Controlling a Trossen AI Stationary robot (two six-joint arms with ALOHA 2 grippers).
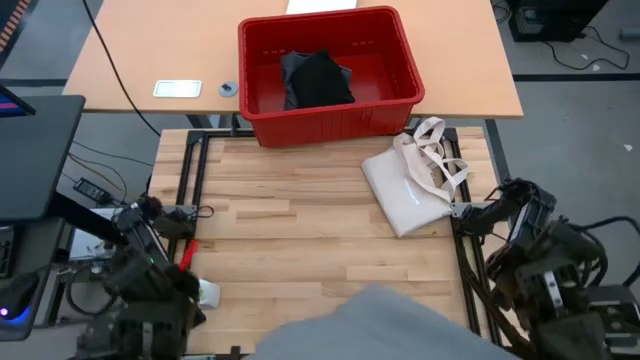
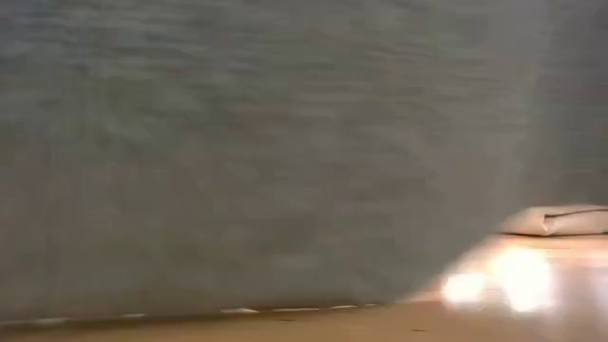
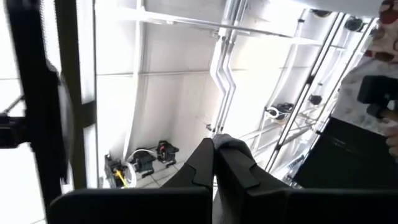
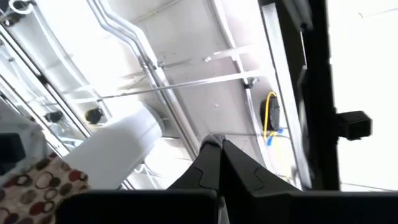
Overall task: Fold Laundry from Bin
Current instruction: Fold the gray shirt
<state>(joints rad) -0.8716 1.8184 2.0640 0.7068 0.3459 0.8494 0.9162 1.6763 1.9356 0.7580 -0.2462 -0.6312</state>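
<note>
While both end effectors are closed high above the table, grey cloth overhangs its near edge.

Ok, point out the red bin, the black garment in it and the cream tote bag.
red bin (image 1: 262, 128): high view, front wall.
black garment (image 1: 318, 80): high view, middle of the heap.
cream tote bag (image 1: 400, 190): high view, flat body.

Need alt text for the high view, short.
Red bin with a black garment inside stands at the far edge of a wooden table, a cream tote beside it. Grey cloth covers the near edge; both arms are raised at the sides.
</note>
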